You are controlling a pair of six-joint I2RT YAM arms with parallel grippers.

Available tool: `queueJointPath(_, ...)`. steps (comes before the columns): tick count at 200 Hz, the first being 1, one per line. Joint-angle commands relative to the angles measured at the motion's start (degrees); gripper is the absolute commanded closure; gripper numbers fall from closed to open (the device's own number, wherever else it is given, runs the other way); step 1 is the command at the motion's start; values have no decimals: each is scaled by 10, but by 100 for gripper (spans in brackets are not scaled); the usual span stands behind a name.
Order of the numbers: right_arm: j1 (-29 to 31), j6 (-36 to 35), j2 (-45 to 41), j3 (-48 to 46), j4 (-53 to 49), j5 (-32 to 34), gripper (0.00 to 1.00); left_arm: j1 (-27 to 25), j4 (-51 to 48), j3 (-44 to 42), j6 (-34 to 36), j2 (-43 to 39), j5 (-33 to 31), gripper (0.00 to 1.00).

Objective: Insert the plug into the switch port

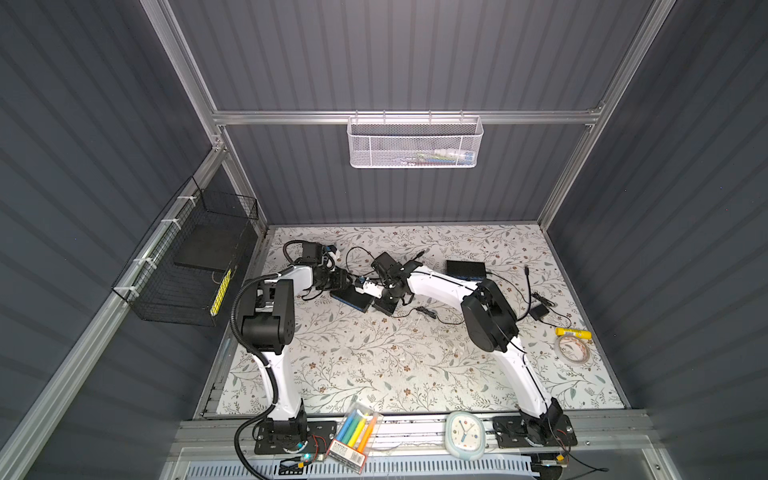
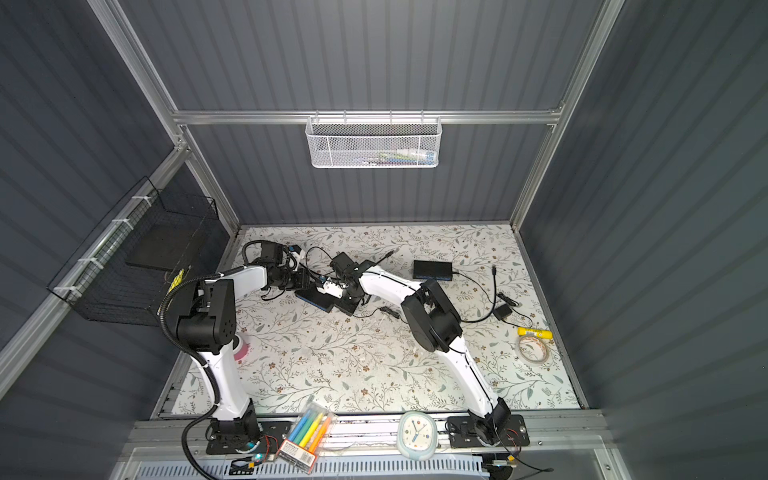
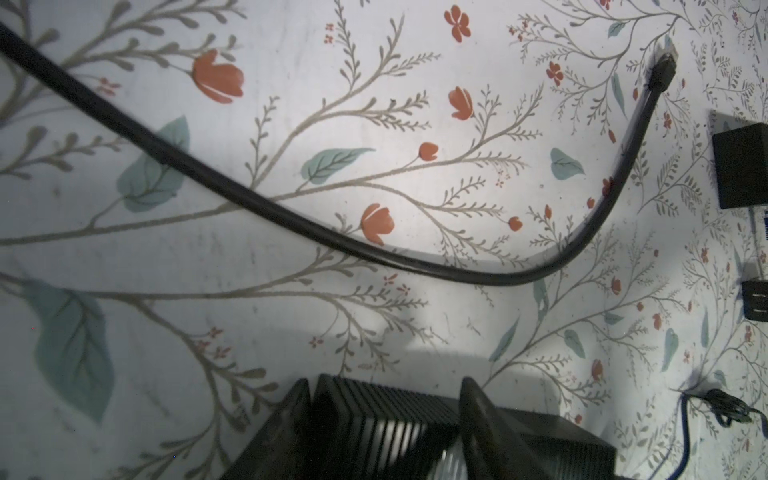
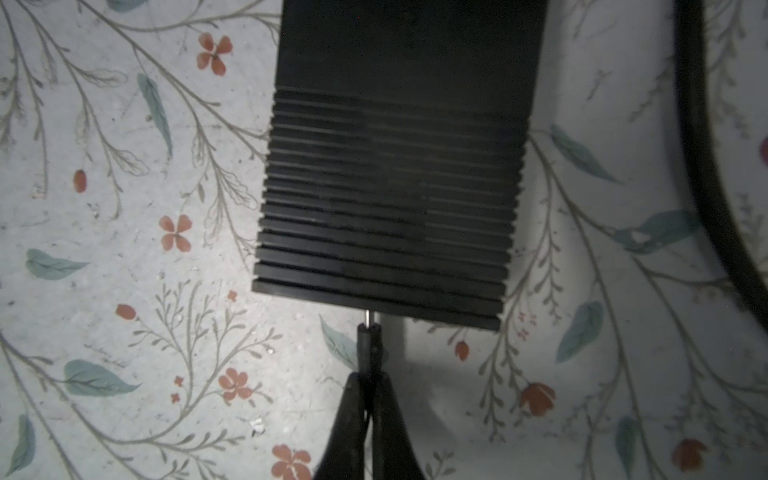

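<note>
Pinching the plug [image 4: 369,345], your R gripper [image 4: 369,380] is clenched on its barrel. The metal tip meets the switch [image 4: 390,187] edge, but you can't tell how deep it sits. Only the L wrist cam shows the L gripper [image 3: 386,384] clamped across the switch's ribbed body. In both top views the arms crowd that spot on the table [image 1: 374,365], and the plug is too small to make out.

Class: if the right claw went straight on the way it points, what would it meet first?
Likely the black switch: the plug held in the right claw has its tip at its edge.
</note>
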Motion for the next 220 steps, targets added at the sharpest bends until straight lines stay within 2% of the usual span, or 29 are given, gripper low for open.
queueJointPath(1, 4, 10, 10, 23, 8, -5, 100, -1, -11, -13, -7, -18, 25, 43)
queueJointPath(71, 23, 15, 7, 17, 4, -23, 100, -2, -6, -15, -16, -15, 25, 44)
queueJointPath(220, 24, 42, -14, 4, 4, -19, 100, -1, -4, -25, -22, -24, 21, 44)
